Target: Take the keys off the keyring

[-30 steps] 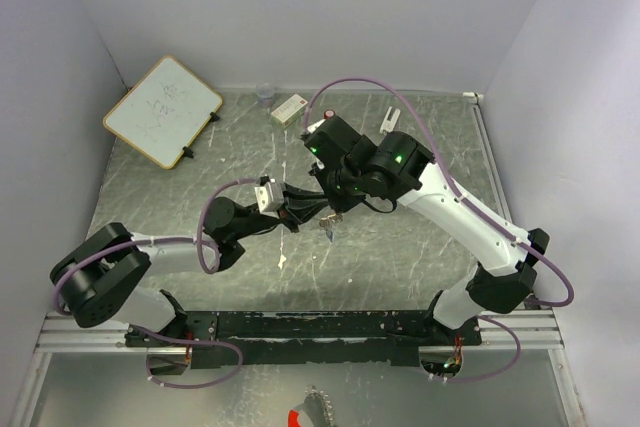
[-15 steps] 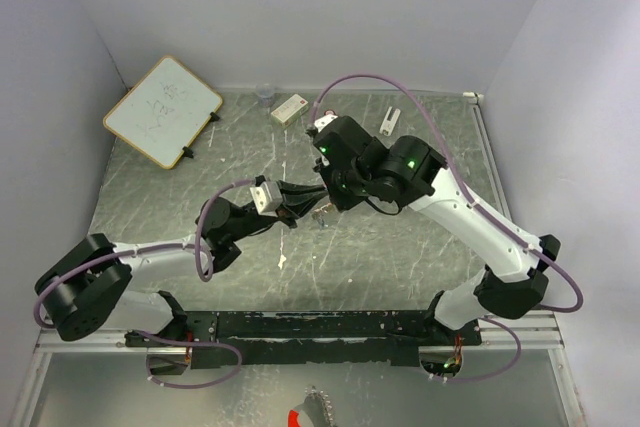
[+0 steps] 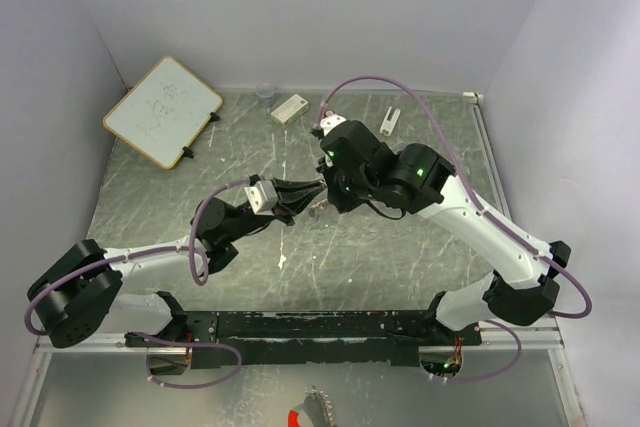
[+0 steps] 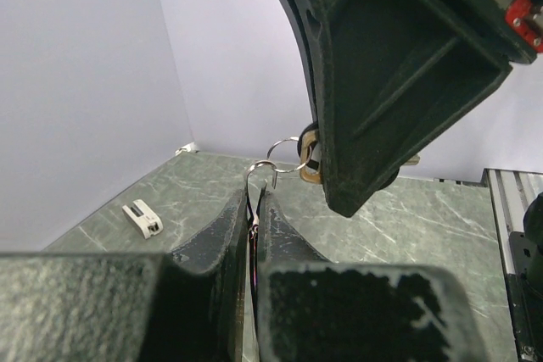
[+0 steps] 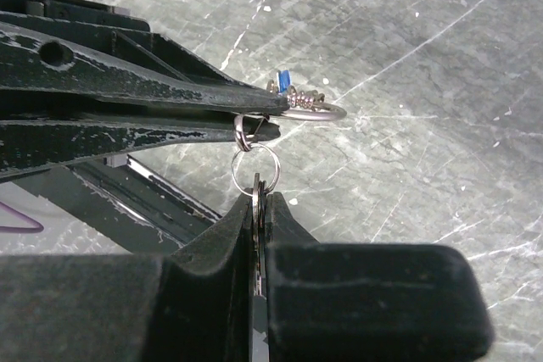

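Above the green bench (image 3: 400,257), left end effector (image 4: 254,201) pinched the keyring (image 5: 327,113), right end effector (image 5: 257,197) clamped a key (image 4: 310,167), seemingly to separate them.

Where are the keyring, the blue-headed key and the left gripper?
keyring (image 5: 331,114), right wrist view, on its silver rim.
blue-headed key (image 5: 285,80), right wrist view, on its blue head.
left gripper (image 5: 273,118), right wrist view, between its fingertips.

Bright, even overhead light; soft shadows, blurred near foregrounds.
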You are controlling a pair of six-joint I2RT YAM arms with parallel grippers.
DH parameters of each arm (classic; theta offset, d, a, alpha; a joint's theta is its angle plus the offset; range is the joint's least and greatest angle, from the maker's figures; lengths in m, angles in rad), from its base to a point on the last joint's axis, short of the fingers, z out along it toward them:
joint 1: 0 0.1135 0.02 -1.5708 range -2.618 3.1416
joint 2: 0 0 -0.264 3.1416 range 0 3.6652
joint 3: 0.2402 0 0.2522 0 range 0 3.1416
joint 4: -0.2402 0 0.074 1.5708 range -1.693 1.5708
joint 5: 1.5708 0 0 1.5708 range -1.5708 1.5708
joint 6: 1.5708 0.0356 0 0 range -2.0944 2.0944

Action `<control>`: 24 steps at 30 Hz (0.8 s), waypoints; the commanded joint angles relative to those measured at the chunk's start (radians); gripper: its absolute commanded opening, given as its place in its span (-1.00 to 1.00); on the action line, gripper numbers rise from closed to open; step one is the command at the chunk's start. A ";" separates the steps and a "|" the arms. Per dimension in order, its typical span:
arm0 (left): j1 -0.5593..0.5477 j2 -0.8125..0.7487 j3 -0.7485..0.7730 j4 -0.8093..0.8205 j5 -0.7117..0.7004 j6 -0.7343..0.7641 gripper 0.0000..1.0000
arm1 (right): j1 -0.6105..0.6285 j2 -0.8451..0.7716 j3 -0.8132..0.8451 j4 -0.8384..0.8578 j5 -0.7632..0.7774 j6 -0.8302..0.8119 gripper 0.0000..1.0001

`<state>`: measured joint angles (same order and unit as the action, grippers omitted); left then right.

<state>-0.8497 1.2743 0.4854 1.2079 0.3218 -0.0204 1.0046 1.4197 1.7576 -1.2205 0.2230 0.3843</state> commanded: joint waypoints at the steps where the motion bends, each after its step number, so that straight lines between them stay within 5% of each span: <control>1: 0.001 -0.039 0.006 0.010 -0.042 0.019 -0.86 | 0.004 -0.038 -0.040 0.046 -0.007 0.008 -1.00; 14: 0.000 -0.122 -0.014 -0.023 -0.027 0.028 -0.86 | 0.003 -0.013 -0.125 0.178 0.021 -0.029 -1.00; 24: 0.001 -0.188 -0.074 -0.145 -0.169 0.096 -0.86 | 0.000 -0.070 -0.249 0.330 0.307 -0.021 -1.00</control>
<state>-0.8497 1.1275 0.4419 1.1164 0.2531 0.0277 1.0054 1.3937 1.5494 -0.9882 0.3809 0.3626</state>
